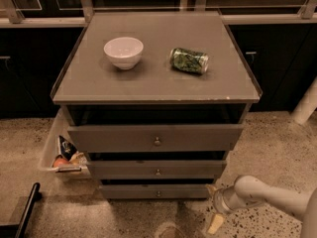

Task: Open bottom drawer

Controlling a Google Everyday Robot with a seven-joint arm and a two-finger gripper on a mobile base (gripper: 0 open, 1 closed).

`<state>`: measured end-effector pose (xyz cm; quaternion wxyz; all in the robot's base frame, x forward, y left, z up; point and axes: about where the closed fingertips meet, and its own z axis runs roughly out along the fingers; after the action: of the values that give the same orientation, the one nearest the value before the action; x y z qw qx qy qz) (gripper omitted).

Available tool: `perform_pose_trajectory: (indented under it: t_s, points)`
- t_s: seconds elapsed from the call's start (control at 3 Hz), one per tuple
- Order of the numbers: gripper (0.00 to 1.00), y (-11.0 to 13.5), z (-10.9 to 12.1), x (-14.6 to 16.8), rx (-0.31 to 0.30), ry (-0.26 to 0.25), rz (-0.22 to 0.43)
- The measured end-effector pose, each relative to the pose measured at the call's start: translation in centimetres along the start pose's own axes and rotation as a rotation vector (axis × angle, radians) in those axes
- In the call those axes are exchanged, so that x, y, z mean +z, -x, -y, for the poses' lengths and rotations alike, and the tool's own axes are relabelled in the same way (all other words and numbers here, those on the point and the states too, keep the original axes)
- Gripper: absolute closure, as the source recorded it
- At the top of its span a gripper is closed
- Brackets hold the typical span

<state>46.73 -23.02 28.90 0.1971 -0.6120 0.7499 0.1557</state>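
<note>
The grey cabinet has three drawers. The bottom drawer (156, 191) is the slimmest, with a tiny round knob (158, 194) at its centre. It sits a little further back than the middle drawer (157, 169) and top drawer (155, 138) above it. My gripper (213, 206) is at the end of the white arm (267, 195), low near the floor, just to the right of the bottom drawer's right end. It is apart from the knob. One pale finger (215, 223) points down toward the floor.
A white bowl (123, 52) and a green can (188, 60) on its side lie on the cabinet top (148, 83). A tray of snack packets (64, 156) stands on the floor at the cabinet's left. A black bar (25, 211) lies at the lower left.
</note>
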Motion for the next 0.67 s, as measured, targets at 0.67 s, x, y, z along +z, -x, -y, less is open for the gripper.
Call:
perform_pose_trajectory:
  t_s: [0.67]
  points:
    - [0.0, -0.5, 0.1, 5.9, -0.126, -0.08, -0.006]
